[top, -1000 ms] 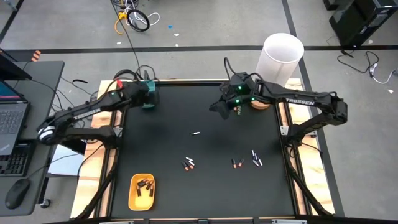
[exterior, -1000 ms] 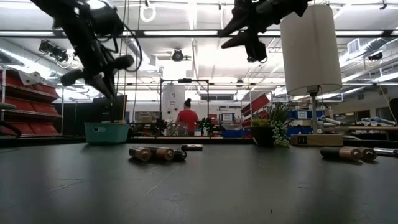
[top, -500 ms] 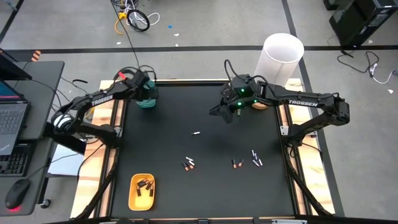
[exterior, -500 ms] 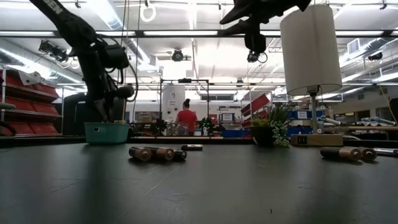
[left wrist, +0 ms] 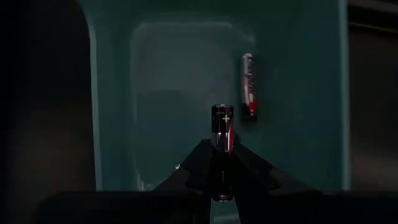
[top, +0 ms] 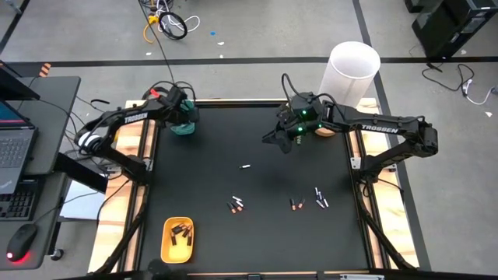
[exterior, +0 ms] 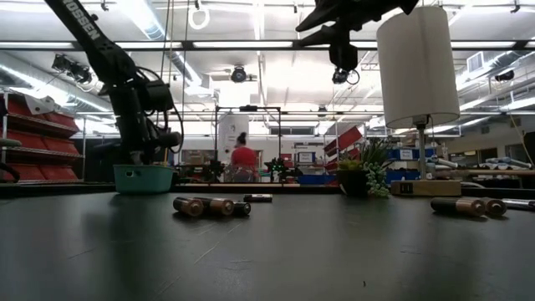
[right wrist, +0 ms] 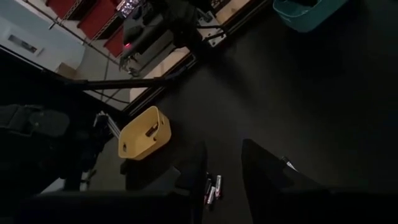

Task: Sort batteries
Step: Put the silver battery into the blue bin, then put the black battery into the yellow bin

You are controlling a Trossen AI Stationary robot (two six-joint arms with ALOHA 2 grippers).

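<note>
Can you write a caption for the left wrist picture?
Left gripper holds a battery over the teal tray, where another battery lies.

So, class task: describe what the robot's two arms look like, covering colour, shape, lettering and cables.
Both arms are dark and jointed. The left arm and right arm carry white lettering along a link. Small green lights glow near the right gripper. Dark cables loop beside the left gripper. Each ends in two slim dark jaws.
</note>
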